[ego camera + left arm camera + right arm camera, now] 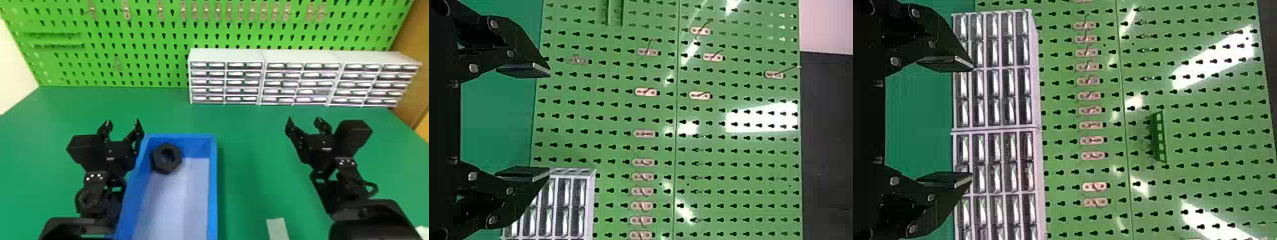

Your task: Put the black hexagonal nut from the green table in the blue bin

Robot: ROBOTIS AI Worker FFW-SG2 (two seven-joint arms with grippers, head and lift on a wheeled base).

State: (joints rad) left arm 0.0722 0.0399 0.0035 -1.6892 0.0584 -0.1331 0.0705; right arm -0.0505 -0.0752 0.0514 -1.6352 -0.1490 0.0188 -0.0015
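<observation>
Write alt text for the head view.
Black hexagonal nut inside a blue bin on a green table, near the bin's far left corner. Open, empty left and right grippers flank the bin.

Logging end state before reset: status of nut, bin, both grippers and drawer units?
Black hexagonal nut: inside the bin, far left corner, released
Blue bin: upright on the table, open-topped, holding the nut
Left gripper: open, empty
Right gripper: open, empty
Drawer units: standing at the pegboard, drawers look shut
</observation>
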